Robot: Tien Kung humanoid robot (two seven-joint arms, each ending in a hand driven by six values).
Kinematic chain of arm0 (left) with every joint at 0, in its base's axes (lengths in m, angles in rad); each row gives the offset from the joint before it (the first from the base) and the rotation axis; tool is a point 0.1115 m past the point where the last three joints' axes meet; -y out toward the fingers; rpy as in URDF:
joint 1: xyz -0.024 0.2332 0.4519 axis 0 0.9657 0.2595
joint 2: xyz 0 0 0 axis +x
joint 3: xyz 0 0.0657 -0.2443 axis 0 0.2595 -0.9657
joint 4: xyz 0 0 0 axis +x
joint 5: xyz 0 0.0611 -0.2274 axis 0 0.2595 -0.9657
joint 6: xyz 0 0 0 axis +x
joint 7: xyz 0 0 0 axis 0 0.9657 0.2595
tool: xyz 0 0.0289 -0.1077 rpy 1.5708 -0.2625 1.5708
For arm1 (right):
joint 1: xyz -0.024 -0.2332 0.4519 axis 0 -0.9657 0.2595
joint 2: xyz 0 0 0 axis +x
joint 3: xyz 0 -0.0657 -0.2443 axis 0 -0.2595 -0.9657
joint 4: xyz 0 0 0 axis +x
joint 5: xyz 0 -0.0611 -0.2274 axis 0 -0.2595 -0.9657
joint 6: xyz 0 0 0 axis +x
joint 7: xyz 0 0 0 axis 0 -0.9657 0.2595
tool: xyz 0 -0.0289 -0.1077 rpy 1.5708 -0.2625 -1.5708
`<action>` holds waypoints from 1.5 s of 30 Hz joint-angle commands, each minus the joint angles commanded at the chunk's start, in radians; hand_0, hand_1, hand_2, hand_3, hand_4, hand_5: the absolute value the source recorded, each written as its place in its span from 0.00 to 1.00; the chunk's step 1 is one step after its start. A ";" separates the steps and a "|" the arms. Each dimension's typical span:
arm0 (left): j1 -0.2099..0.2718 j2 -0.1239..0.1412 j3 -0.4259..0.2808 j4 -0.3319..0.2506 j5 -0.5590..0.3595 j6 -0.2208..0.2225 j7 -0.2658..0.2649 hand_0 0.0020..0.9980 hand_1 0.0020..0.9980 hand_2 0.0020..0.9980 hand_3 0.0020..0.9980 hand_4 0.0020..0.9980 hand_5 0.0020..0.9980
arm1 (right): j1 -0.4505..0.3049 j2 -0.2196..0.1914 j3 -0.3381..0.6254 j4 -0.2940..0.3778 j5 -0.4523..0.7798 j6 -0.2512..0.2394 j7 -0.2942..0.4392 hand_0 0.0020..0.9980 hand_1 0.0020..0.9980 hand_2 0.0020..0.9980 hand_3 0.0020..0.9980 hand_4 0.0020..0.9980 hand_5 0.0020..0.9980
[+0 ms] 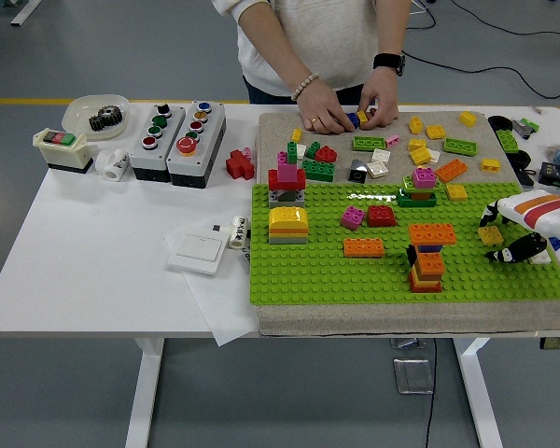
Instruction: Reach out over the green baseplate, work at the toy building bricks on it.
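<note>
- At the near edge of the white table, a grey mat carries the green baseplate, which lies flat on the table's right half.
- On the baseplate's near part stands an orange stack with an orange plate on top; a flat orange brick lies just left of it.
- Further left, a yellow-topped block sits near the baseplate's left edge, with a red-and-pink tower behind it.
- A pink brick and a red brick sit side by side near the baseplate's middle.
- The right hand enters from the right edge and hovers over the baseplate's right side, beside a yellow brick. Its dark fingers are curled; whether they grip anything cannot be told.
- Left of the baseplate lie a white switch plate and, farther back, two grey button boxes.
- Beyond the baseplate, loose bricks are scattered on the mat.
- At the far side, a person's hands meet over a blue brick on the mat.
</note>
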 joint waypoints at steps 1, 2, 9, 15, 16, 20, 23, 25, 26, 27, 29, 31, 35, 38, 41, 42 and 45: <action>0.000 0.000 0.001 0.000 -0.001 0.000 0.000 0.55 0.63 0.69 0.61 0.64 0.73 | -0.002 0.001 0.000 -0.002 -0.002 -0.006 0.004 0.43 0.59 0.67 0.65 0.81 0.35; 0.000 -0.001 0.001 -0.001 -0.001 0.001 0.000 0.55 0.63 0.69 0.61 0.64 0.73 | -0.004 0.002 0.001 -0.004 -0.005 -0.013 0.008 0.43 0.59 0.67 0.65 0.81 0.35; -0.001 -0.002 0.000 -0.002 0.001 0.001 -0.001 0.55 0.63 0.69 0.61 0.64 0.73 | -0.009 0.001 -0.002 -0.008 -0.011 -0.052 0.021 0.39 0.55 0.63 0.62 0.79 0.36; -0.003 -0.002 0.000 -0.003 0.003 0.000 -0.002 0.55 0.63 0.69 0.61 0.64 0.73 | -0.011 0.002 0.000 -0.016 -0.018 -0.073 0.023 0.39 0.53 0.62 0.61 0.78 0.36; -0.003 -0.002 0.000 -0.003 0.003 0.000 -0.002 0.55 0.63 0.69 0.61 0.64 0.73 | -0.011 0.002 0.001 -0.019 -0.018 -0.076 0.023 0.39 0.53 0.62 0.61 0.78 0.36; -0.004 -0.002 0.001 -0.004 0.002 0.001 -0.003 0.55 0.63 0.69 0.61 0.64 0.73 | -0.015 0.002 0.004 -0.028 -0.019 -0.080 0.024 0.36 0.51 0.61 0.60 0.76 0.38; -0.005 -0.002 0.001 -0.004 0.002 0.001 -0.003 0.55 0.63 0.69 0.61 0.64 0.73 | -0.017 0.003 0.004 -0.030 -0.020 -0.083 0.026 0.35 0.50 0.60 0.59 0.76 0.38; -0.005 -0.003 0.001 -0.004 0.002 0.001 -0.003 0.55 0.63 0.69 0.61 0.64 0.73 | -0.018 0.004 0.004 -0.031 -0.021 -0.086 0.027 0.35 0.50 0.60 0.59 0.76 0.38; -0.005 -0.003 0.001 -0.005 0.003 0.000 -0.003 0.55 0.63 0.69 0.61 0.64 0.73 | -0.019 0.004 0.004 -0.032 -0.021 -0.087 0.028 0.35 0.50 0.60 0.59 0.76 0.38; -0.005 -0.003 0.002 -0.005 0.002 0.000 -0.003 0.55 0.63 0.69 0.61 0.64 0.73 | -0.020 0.004 0.004 -0.032 -0.020 -0.089 0.029 0.35 0.50 0.60 0.59 0.76 0.38; -0.005 -0.003 0.002 -0.005 0.003 0.000 -0.003 0.55 0.64 0.69 0.61 0.64 0.73 | -0.021 0.004 0.003 -0.033 -0.020 -0.091 0.030 0.34 0.49 0.59 0.58 0.74 0.39; -0.005 -0.003 0.001 -0.005 0.004 0.000 -0.003 0.55 0.64 0.69 0.61 0.64 0.73 | -0.022 0.004 0.003 -0.033 -0.020 -0.093 0.031 0.34 0.49 0.59 0.58 0.74 0.39; -0.006 -0.003 0.002 -0.005 0.005 0.000 -0.003 0.55 0.64 0.70 0.61 0.64 0.73 | -0.024 0.005 0.004 -0.034 -0.021 -0.097 0.034 0.33 0.49 0.58 0.57 0.73 0.38; -0.006 -0.003 0.002 -0.006 0.005 0.001 -0.003 0.55 0.64 0.70 0.61 0.64 0.73 | -0.025 0.005 0.005 -0.035 -0.021 -0.102 0.036 0.33 0.49 0.58 0.57 0.73 0.38; -0.006 -0.003 0.004 -0.006 0.003 0.001 -0.004 0.55 0.64 0.70 0.61 0.64 0.73 | -0.027 0.004 0.008 -0.033 -0.018 -0.112 0.044 0.32 0.47 0.57 0.56 0.71 0.38; -0.006 -0.003 0.003 -0.005 0.003 0.001 -0.004 0.55 0.64 0.70 0.61 0.64 0.73 | -0.028 0.004 0.010 -0.032 -0.016 -0.117 0.046 0.32 0.47 0.57 0.56 0.71 0.38; -0.006 -0.003 0.002 -0.005 0.005 0.001 -0.004 0.55 0.64 0.70 0.61 0.64 0.73 | -0.028 0.002 0.012 -0.031 -0.011 -0.126 0.052 0.32 0.47 0.57 0.56 0.71 0.38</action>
